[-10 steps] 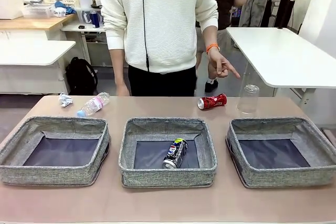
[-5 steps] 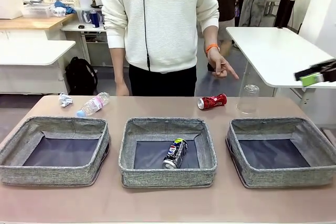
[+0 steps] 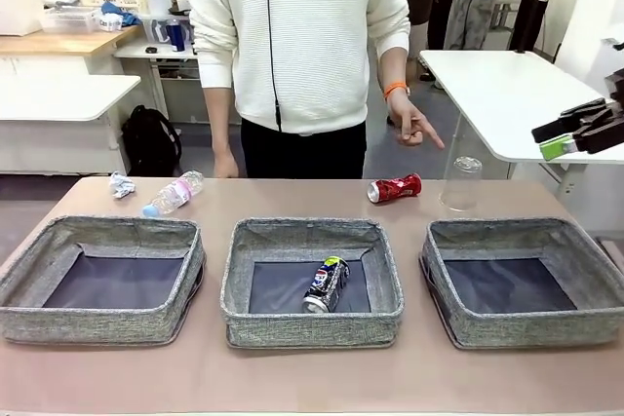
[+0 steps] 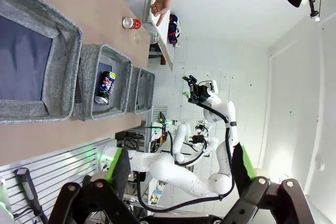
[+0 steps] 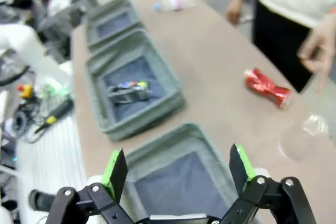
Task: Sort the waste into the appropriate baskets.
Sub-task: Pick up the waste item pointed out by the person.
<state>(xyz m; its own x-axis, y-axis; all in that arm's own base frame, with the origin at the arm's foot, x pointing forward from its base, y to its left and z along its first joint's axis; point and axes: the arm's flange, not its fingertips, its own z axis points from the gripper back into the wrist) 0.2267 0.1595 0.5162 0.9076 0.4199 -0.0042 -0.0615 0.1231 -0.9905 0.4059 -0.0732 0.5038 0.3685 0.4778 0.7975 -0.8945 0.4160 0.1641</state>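
the right tool (image 5: 178,149) hangs in the air over the right basket (image 3: 531,328), its two green-padded fingers spread wide with nothing between them. in the front view it juts in from the right edge, high above the desk (image 3: 312,377) and beyond that basket's far right corner. the left tool (image 4: 182,150) is also fully spread and empty, held well back from the desk and looking along the row of baskets from one end.

the dark blue pepsi can (image 3: 326,284) lies on its side on the dark bottom of the middle basket (image 3: 312,323), close to the near wall. the left basket (image 3: 102,323) and the right basket show their bare dark bottoms.

the other waste sits on the desk past the baskets. the crushed red can (image 3: 394,188) lies on its side beyond the gap between the middle and right baskets. the clear plastic cup (image 3: 461,183) stands just to its right, apart from it. the small bottle (image 3: 174,193) lies on its side beyond the left basket, and the paper ball (image 3: 121,185) sits just to its left, not touching it.

a person (image 3: 297,36) in a white sweater stands at the far side. one hand (image 3: 411,122), with an orange wristband (image 3: 394,89), points a finger downward above the red can and the cup.
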